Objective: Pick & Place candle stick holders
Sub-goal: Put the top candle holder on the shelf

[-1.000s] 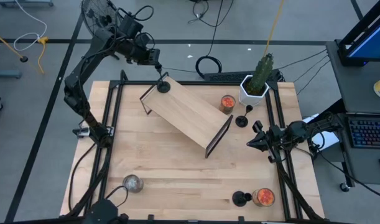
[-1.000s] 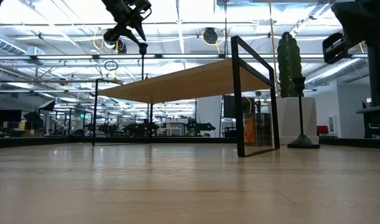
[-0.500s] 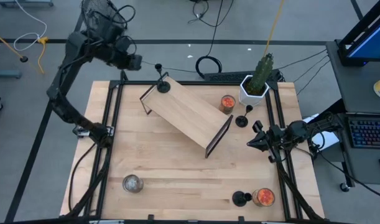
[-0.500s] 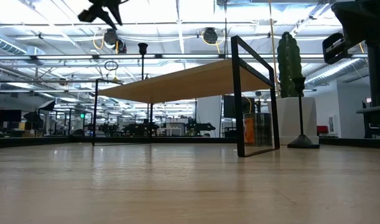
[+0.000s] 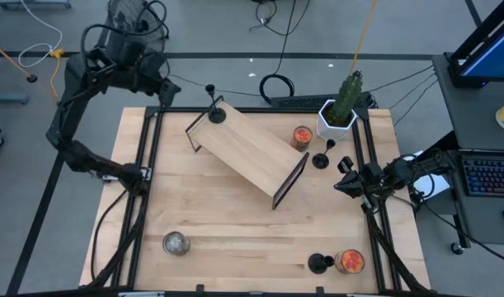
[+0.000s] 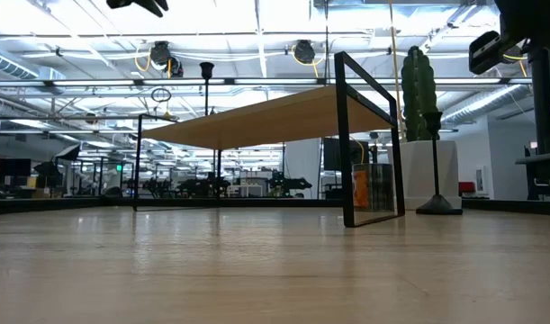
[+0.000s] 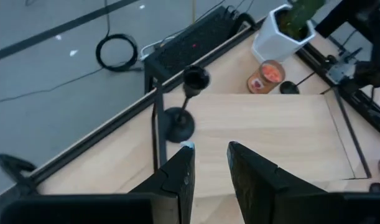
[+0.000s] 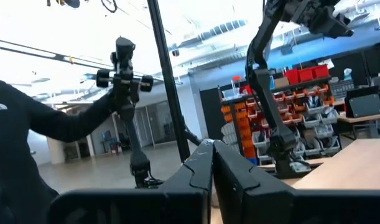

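One black candle stick holder (image 5: pixel 214 111) stands upright by its round base on the far-left end of a slanted wooden shelf (image 5: pixel 247 148). It also shows in the left wrist view (image 7: pixel 180 121) and in the low view (image 6: pixel 206 76). A second holder (image 5: pixel 322 158) stands on the table by the white pot. A third (image 5: pixel 319 263) stands near the front right. My left gripper (image 5: pixel 169 89) is open and empty, up and to the left of the shelf holder (image 7: pixel 209 152). My right gripper (image 5: pixel 341 183) is shut and empty, right of the shelf (image 8: pixel 213 149).
A cactus in a white pot (image 5: pixel 338 111) stands at the far right. An orange candle jar (image 5: pixel 301 136) sits beside it, another (image 5: pixel 349 261) at the front right, and a silvery jar (image 5: pixel 176 242) at the front left. Black frame rails (image 5: pixel 148 165) run along both table sides.
My left gripper has let go of the holder's top and drawn back up and toward the table's left and far edge. The holder stays upright on the shelf's far-left end. My right gripper has risen a little.
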